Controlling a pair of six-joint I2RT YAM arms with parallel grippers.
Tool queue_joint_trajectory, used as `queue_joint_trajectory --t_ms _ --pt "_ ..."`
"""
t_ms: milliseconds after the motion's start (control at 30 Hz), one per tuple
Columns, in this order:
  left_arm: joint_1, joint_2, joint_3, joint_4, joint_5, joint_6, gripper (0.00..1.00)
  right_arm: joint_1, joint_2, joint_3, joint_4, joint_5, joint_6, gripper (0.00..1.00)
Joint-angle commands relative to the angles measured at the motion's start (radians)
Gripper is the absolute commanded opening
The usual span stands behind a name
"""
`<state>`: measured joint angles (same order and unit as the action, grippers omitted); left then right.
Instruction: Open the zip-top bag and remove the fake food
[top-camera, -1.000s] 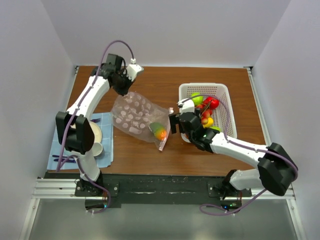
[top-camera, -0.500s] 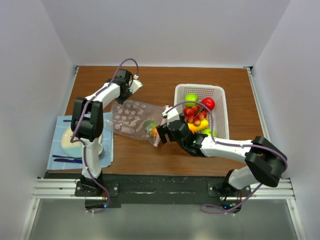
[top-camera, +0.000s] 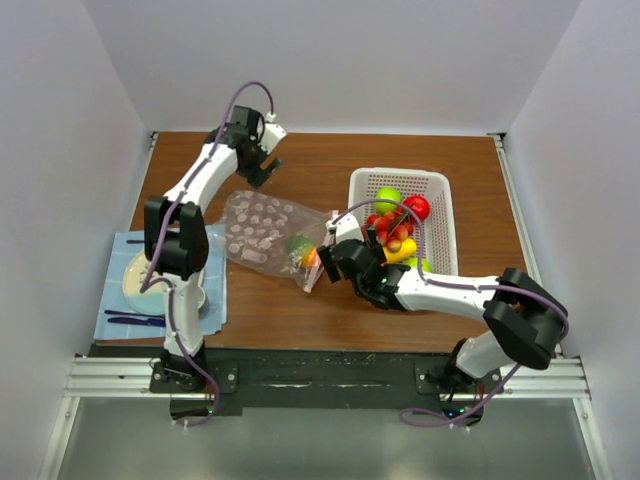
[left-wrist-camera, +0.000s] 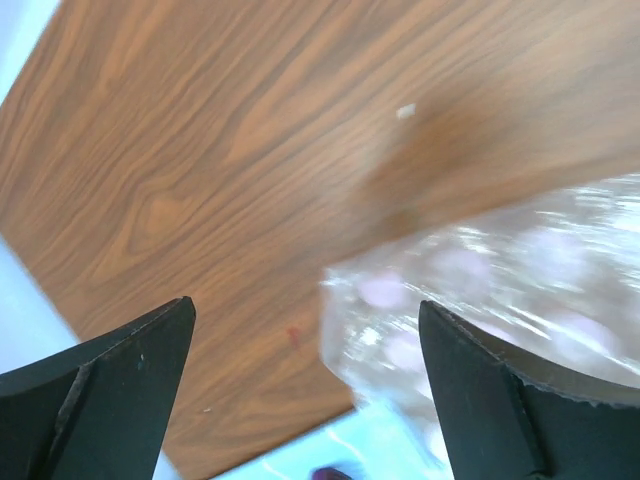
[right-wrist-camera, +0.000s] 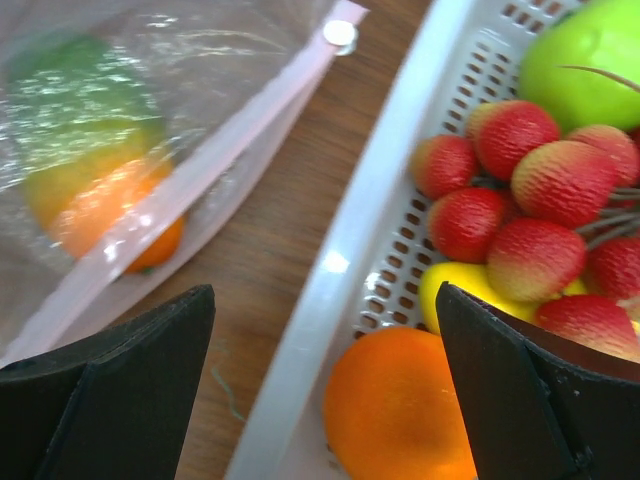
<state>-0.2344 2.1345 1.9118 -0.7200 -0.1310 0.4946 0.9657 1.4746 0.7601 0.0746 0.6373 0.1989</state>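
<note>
1. Shows a clear zip-top bag (top-camera: 258, 230) lying crumpled on the wooden bench (top-camera: 330, 160), left of centre, with its pink zip strip (right-wrist-camera: 190, 175) turned toward a white mesh basket (top-camera: 400, 176).
2. Reveals one piece of fake food (top-camera: 300, 250), green shading through yellow to orange, inside the bag just behind the zip strip.
3. Catches the left end effector (top-camera: 262, 165) raised over the bench at the bag's far corner, jaws spread wide and gripping nothing, with the bag's blurred edge in view beneath them.
4. Finds the right end effector (top-camera: 322, 258) low at the bag's zip edge, between bag and basket, jaws also spread wide and empty, with the basket's near wall and a strip of bare bench between them.
5. Counts the rest of the fruit in the basket: a bunch of red grapes (right-wrist-camera: 520, 215), two green fruits (right-wrist-camera: 585, 60), an orange (right-wrist-camera: 400, 410) against the near wall, a yellow piece (right-wrist-camera: 460, 290) under the grapes, and a red apple (top-camera: 418, 207) toward the far side.
6. Takes in, at the bench's near left corner, a beige plate (top-camera: 130, 285) and a white cup (top-camera: 195, 297) on a blue cloth (top-camera: 115, 325), beside the left arm.
</note>
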Motion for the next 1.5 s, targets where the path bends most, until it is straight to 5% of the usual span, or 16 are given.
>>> queue_joint_trajectory --t_ms 0,200,333,500,700,1033,1467 --pt "-0.006 -0.197 0.06 -0.185 0.282 -0.099 1.0 -0.018 -0.025 0.051 -0.045 0.171 0.045 0.96" --pt "-0.071 -0.358 -0.291 -0.173 0.456 -0.087 1.0 0.01 -0.132 0.073 -0.021 0.109 -0.01 0.89" --pt "-0.105 -0.357 -0.474 -0.111 0.439 -0.08 1.0 0.044 -0.162 0.077 0.085 -0.219 0.017 0.83" --pt "-0.123 -0.297 -0.51 -0.044 0.409 -0.083 1.0 0.053 -0.093 0.065 0.157 -0.366 0.046 0.74" --pt "-0.134 -0.22 -0.499 0.008 0.32 -0.067 1.0 0.05 0.039 0.048 0.182 -0.338 0.043 0.72" --pt "-0.141 -0.17 -0.543 0.103 0.168 -0.008 1.0 0.024 0.096 0.051 0.212 -0.327 -0.015 0.75" --pt "-0.157 -0.197 -0.617 0.128 0.145 0.065 1.0 -0.005 0.288 0.183 0.274 -0.363 -0.035 0.82"
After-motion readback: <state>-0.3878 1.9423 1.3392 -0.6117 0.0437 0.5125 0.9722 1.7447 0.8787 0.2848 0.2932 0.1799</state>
